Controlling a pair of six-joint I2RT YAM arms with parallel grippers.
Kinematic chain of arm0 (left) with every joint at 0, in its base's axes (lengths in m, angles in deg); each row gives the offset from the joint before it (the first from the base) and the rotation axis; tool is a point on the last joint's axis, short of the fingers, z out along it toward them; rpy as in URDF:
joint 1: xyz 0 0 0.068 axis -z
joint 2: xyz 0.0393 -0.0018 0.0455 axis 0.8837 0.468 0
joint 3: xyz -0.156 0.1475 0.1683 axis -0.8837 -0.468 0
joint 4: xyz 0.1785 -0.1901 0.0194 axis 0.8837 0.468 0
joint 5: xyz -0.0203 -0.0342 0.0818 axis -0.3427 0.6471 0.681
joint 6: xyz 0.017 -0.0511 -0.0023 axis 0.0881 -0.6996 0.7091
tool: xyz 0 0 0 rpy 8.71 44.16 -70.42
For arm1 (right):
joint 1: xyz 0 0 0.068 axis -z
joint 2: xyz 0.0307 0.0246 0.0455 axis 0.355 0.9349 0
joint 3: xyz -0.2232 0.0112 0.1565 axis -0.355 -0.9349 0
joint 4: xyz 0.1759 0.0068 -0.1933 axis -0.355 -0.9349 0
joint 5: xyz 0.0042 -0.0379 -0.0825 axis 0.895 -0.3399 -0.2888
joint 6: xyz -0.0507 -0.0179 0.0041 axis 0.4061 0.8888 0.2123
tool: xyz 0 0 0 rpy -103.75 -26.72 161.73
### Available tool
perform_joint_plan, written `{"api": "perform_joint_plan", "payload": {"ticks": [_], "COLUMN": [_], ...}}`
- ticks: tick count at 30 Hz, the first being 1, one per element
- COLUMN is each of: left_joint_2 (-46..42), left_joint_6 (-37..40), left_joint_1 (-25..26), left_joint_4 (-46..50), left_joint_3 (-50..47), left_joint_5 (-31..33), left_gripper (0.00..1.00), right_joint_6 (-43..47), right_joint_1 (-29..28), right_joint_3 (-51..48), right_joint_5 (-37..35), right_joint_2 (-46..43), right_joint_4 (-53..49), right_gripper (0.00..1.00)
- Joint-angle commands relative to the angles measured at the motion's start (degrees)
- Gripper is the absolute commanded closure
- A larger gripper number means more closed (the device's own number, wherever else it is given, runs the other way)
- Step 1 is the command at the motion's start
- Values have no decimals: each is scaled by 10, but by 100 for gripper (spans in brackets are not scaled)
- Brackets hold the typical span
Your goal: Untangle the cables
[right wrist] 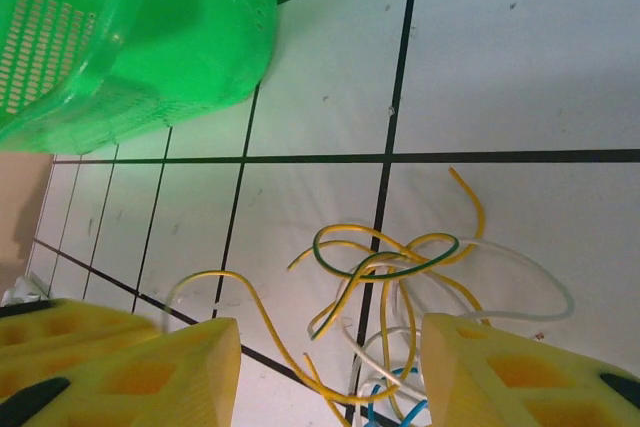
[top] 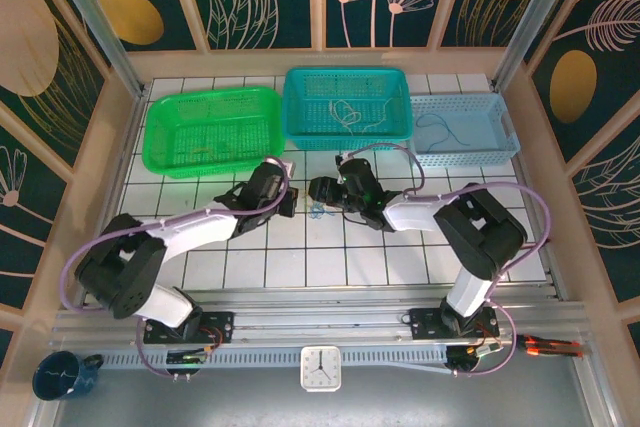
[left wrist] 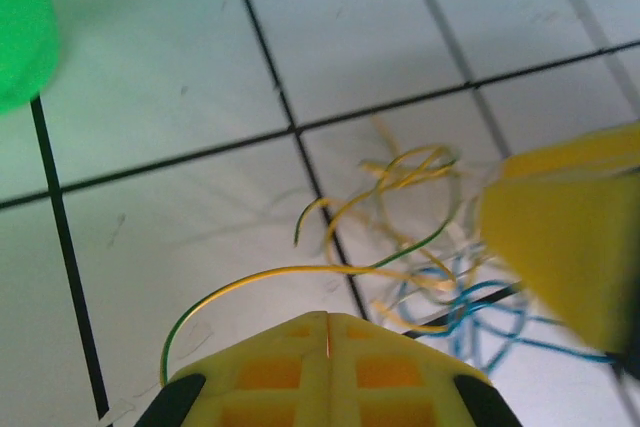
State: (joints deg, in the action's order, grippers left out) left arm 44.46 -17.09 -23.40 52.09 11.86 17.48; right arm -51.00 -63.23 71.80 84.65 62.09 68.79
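Just in front of the teal basket (top: 346, 74), on the table (top: 330, 267) between it and the arm bases, sits the knot of cables (top: 318, 210), and you've got both grippers crowded onto it

My read on why: the left gripper (left wrist: 328, 335) has its pads pressed tight together at the edge of the knot, probably to nip one yellow-green strand and draw it out. The right gripper (right wrist: 330, 372) is spread wide with the loops lying between its fingers, gripping nothing I can make out, so I'd guess it's there to pin the rest down. Whether the left one actually has a wire caught I can't tell; a strand runs up to the pads and disappears

What each view gives you:
- The overhead has the knot as a tiny smudge, but it shows the layout: green basket (top: 210, 97) on the left arm's side of the teal basket, light blue basket (top: 462, 102) on the other, pale wires lying in the teal one
- The left wrist picks out blue strands under the yellow ones
- The right wrist is crisp on the crossings: a green-yellow loop over the yellow wires, and a white loop sweeping outward
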Motion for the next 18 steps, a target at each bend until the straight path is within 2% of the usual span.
{"api": "perform_joint_plan", "payload": {"ticks": [1, 10, 18], "left_joint_2": [-39, -87, -109], "left_joint_6": [-20, -58, -48], "left_joint_1": [4, 4, 1], "left_joint_4": [12, -7, 31], "left_joint_3": [25, 77, 157], "left_joint_5": [-35, -87, -51], "left_gripper": [100, 100, 100], "right_joint_6": [-13, -18, -21], "right_joint_1": [4, 4, 3], "right_joint_3": [8, -20, -37], "right_joint_5": [1, -10, -16], "right_joint_2": [18, 38, 44], "right_joint_4": [39, 50, 52], "right_gripper": [51, 53, 54]}}
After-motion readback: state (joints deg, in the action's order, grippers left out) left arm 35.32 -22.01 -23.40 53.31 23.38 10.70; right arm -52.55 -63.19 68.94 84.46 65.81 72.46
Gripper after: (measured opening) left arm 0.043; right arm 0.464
